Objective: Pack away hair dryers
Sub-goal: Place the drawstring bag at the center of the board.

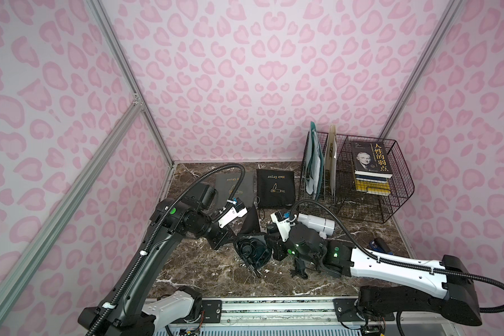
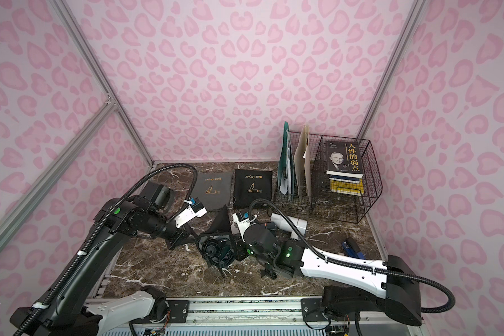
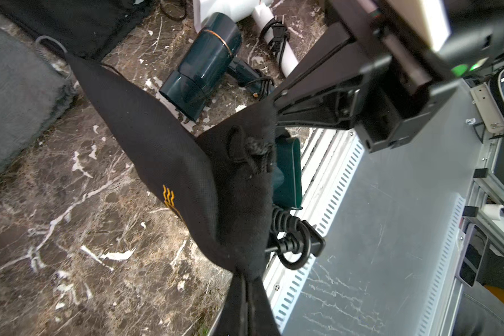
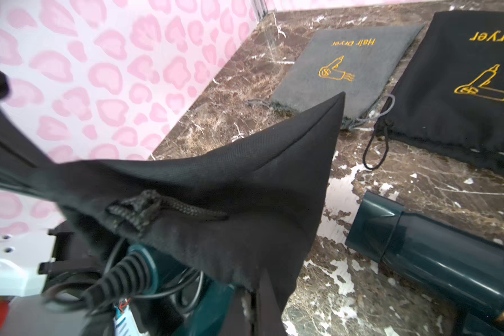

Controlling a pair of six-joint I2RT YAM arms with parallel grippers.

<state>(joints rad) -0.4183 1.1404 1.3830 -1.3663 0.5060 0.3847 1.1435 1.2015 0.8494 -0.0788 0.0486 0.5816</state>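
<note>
Left wrist: dryer [image 3: 287, 171] beside left claw [image 3: 246, 280]

Teal dryer [image 3: 287, 171] largely hidden by black pouch [image 3: 172, 151] (only a teal edge and coiled cord [image 3: 285, 224] seen), second teal dryer [image 4: 437, 256] cut off at the right wrist view's edge, white dryer [image 1: 314, 222] partly covered by right arm [image 1: 390, 261].

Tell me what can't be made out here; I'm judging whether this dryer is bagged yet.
Teal dryer in the held black pouch: fabric covers most of it in both wrist views, depth unclear.
Second teal dryer: cut off by the right wrist view's edge.
White dryer: cut off at the left wrist view's edge.
Blue object: partly behind the right arm, too small to identify.
</note>
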